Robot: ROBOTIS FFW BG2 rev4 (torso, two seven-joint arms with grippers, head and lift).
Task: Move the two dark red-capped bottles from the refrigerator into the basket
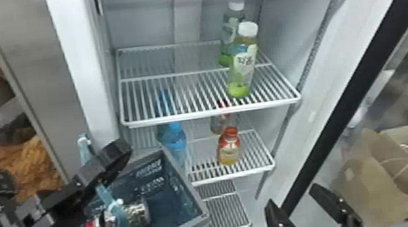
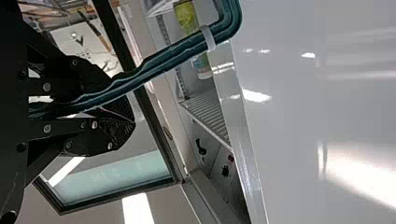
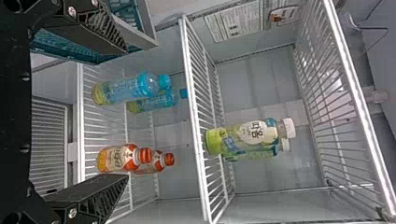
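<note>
The tall white refrigerator point(image 1: 85, 62) opens ahead of the right gripper point(image 1: 294, 201), its wire shelf point(image 1: 182, 95) ribbed and coated white. The grey-blue plastic basket point(image 1: 199, 217) hangs below the left gripper point(image 1: 109, 162), which has its fingers clenched round the teal handle point(image 2: 173, 56). Both red-capped bottles point(image 1: 135, 214), rounded and glossy, lie inside, under that gripper. The right one's flat fingers are spread wide, empty, before the orange bottles point(image 3: 116, 158).
</note>
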